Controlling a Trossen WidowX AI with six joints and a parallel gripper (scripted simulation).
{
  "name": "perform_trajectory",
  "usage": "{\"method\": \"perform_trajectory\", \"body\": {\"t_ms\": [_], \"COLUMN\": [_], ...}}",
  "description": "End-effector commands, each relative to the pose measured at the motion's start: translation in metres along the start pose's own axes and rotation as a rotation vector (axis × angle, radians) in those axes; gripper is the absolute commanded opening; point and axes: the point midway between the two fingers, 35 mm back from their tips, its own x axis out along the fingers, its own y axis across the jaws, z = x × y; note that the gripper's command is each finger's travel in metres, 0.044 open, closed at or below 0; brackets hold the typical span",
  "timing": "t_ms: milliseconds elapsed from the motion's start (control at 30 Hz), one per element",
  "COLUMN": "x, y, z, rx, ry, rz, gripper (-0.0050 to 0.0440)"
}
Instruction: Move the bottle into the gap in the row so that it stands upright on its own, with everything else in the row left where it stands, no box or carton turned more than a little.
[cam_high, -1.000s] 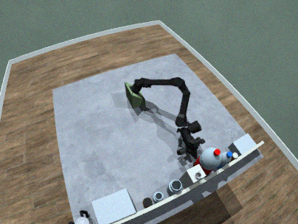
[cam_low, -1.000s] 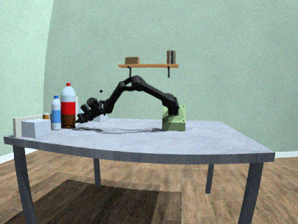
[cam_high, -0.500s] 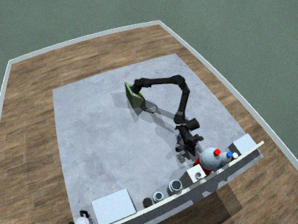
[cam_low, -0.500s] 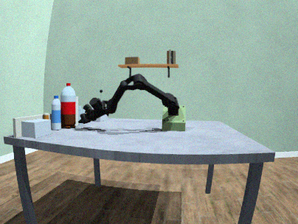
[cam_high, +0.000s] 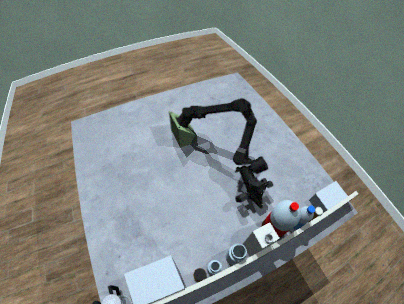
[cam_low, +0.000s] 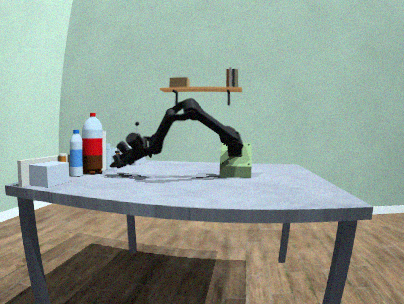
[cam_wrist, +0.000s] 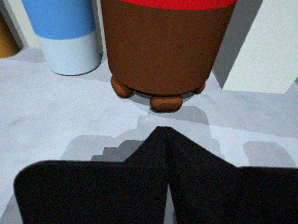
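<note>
The bottle (cam_high: 286, 215) is large, with brown liquid, a red label and a red cap. It stands upright in the row, between a white carton (cam_high: 266, 236) and a smaller blue-labelled bottle (cam_high: 306, 214). It also shows in the side view (cam_low: 92, 144) and fills the top of the wrist view (cam_wrist: 162, 47). My gripper (cam_high: 264, 200) is shut and empty, low over the table. It is a short way in front of the bottle's base and not touching it, as the wrist view (cam_wrist: 165, 134) shows.
The row runs along a white rail (cam_high: 260, 260) at the table's edge, with a white box (cam_high: 332, 194), two jars (cam_high: 238, 252), a dark can (cam_high: 200, 274) and a large white box (cam_high: 154, 280). The arm's green base (cam_high: 181, 129) stands on the table. A wall shelf (cam_low: 201, 89) hangs behind.
</note>
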Motion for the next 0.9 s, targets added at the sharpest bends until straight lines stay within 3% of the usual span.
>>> {"method": "perform_trajectory", "body": {"t_ms": [0, 500, 600, 767, 867], "x": [-0.008, -0.028, -0.035, -0.062, -0.063], "y": [0.011, 0.01, 0.008, 0.009, 0.01], "z": [0.005, -0.004, 0.013, 0.068, 0.071], "rx": [0.003, 0.004, 0.0, -0.003, -0.004], "ry": [-0.015, -0.015, -0.011, -0.016, -0.017], "rz": [0.018, 0.018, 0.016, 0.02, 0.021], "gripper": [-0.005, -0.005, -0.005, -0.005, -0.005]}}
